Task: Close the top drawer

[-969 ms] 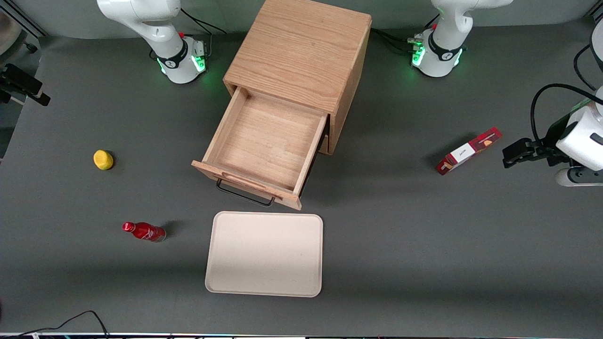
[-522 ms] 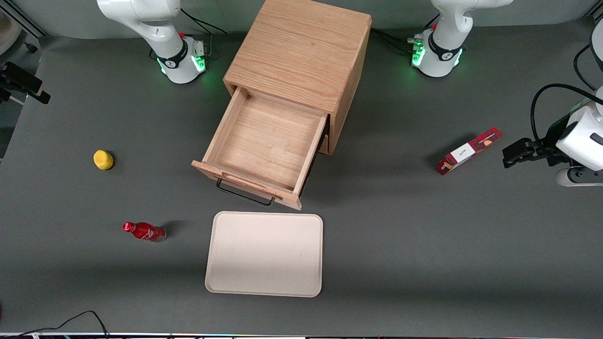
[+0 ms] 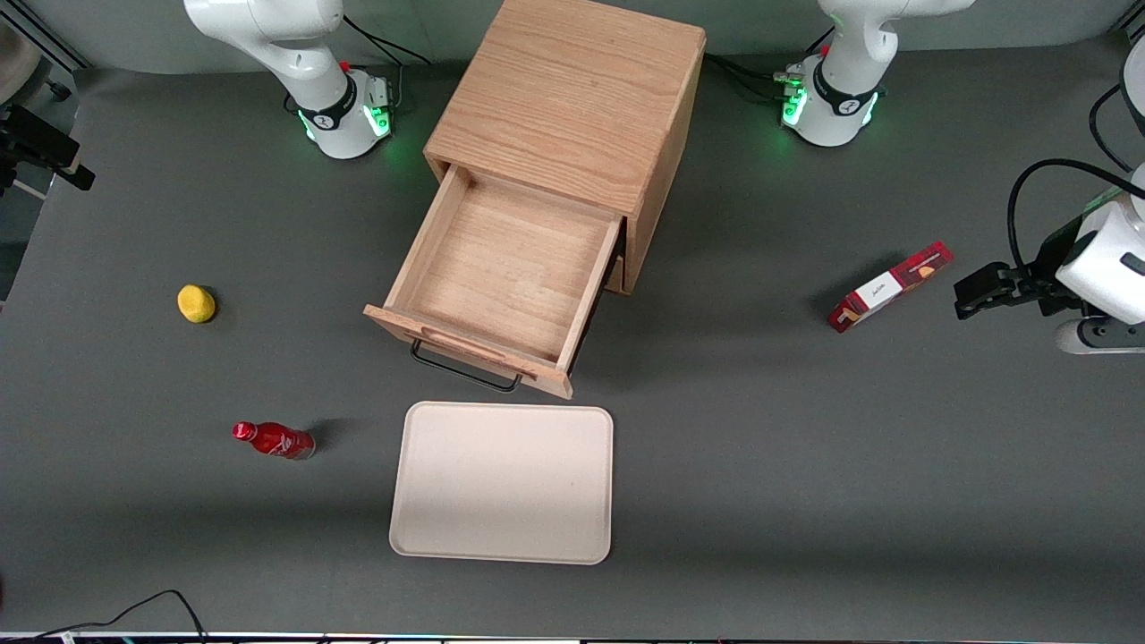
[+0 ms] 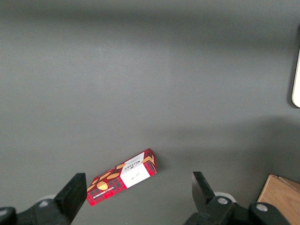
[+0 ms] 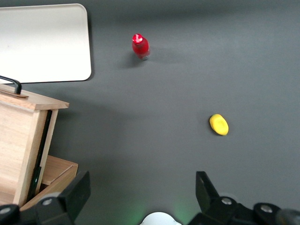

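Note:
The top drawer (image 3: 510, 268) of the oak cabinet (image 3: 572, 89) is pulled far out and is empty. Its thin black bar handle (image 3: 465, 368) faces the front camera. My gripper (image 5: 140, 197) is open and empty, high above the table toward the working arm's end, well apart from the drawer. Its two black fingers (image 5: 77, 192) stand wide apart. In the front view only a black part of the gripper (image 3: 49, 161) shows at the picture's edge. The drawer's side (image 5: 21, 140) and handle (image 5: 11, 84) show in the right wrist view.
A beige tray (image 3: 501, 483) lies nearer the front camera than the drawer front. A red bottle (image 3: 273, 440) and a yellow lemon-like object (image 3: 196, 303) lie toward the working arm's end. A red box (image 3: 887, 286) lies toward the parked arm's end.
The black part of my gripper at the front view's edge has barely moved. The drawer has not moved.

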